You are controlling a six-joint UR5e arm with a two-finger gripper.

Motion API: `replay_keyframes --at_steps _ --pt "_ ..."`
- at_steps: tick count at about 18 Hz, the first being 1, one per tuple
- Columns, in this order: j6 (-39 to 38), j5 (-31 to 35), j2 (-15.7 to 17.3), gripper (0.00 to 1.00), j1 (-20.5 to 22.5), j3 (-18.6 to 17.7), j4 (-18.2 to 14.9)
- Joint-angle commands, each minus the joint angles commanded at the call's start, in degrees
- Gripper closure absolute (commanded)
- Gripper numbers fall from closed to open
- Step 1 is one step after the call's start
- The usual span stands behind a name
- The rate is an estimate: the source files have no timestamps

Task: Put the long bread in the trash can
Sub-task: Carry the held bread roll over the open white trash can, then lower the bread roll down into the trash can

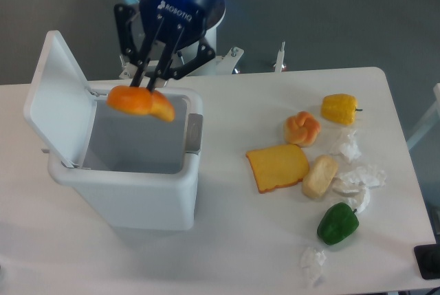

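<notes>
Jaws pinching glossy orange-brown long toy bread (140, 102) over big white plastic lidded trash can (124, 199); off-centre release risks rim bounce-out.

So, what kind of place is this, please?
Probably a robot lab or test bench, not a real kitchen. A robot arm's end effector holds a toy long bread above an open white trash can, and plastic-looking play food, such as a green pepper, lies on a plain white table.

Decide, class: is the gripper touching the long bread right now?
Touching. The fixed camera view shows the gripper with its fingers closed against the long bread, which hangs above the open trash can with nothing else supporting it.
</notes>
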Motion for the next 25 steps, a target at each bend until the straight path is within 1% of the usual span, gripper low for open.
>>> replay_keyframes --at_steps 6,15,22,25 --pt "-0.09 0.0 -0.88 0.97 -1.14 -0.61 -0.09" --pt "-0.09 0.0 -0.62 0.96 -2.37 -4.92 -0.09" --pt "-0.18 0.0 -1.14 0.96 -2.38 -5.27 -0.09" --pt "-0.18 0.09 -1.23 0.96 -2.38 -6.24 -0.09"
